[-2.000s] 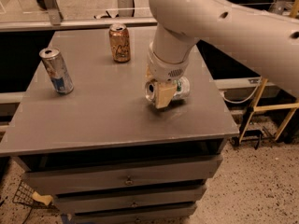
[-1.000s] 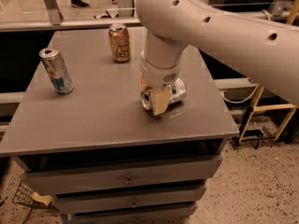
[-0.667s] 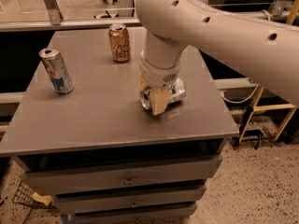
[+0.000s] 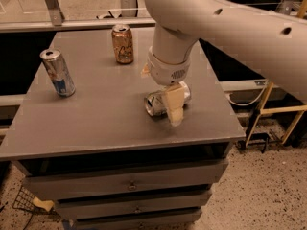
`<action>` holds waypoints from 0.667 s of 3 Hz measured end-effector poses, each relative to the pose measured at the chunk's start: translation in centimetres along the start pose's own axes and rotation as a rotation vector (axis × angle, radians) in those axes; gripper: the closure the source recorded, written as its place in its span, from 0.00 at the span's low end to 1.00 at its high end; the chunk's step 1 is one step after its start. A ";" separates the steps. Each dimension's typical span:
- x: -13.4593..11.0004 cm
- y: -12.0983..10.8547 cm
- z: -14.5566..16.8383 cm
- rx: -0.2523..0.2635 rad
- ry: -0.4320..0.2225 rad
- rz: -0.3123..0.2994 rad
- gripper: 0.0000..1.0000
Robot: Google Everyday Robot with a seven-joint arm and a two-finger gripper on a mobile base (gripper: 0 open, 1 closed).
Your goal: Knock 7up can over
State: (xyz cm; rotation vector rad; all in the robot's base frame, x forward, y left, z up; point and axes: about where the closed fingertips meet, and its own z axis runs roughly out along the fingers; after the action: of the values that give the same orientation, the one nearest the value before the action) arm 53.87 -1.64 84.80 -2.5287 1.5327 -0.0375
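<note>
On the table (image 4: 96, 123), right half toward the front edge: 7up can (image 4: 155, 104) lies on its side. Its long axis runs roughly left-right, with the silver top facing the table's left side. Gripper (image 4: 169, 100) hangs from the arm (image 4: 230, 18) directly over the can, right against it. It's open, not clamped on the can.

Judgement: the knock-over looks done. The next move should be straight up. With that axis, a sideways nudge would roll the can toward the table's front edge.

Table's far middle: brown can (image 4: 122, 43), upright. Table's left side: blue-and-silver can (image 4: 57, 72), upright. Both are well apart from the 7up can.
</note>
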 end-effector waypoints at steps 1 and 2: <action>1.8 0.7 -1.5 -0.013 -0.008 0.066 0.00; 4.9 2.9 -3.9 0.018 -0.014 0.172 0.00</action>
State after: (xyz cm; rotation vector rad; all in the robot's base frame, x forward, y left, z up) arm 53.14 -7.83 87.75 -2.3680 1.7300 -0.0099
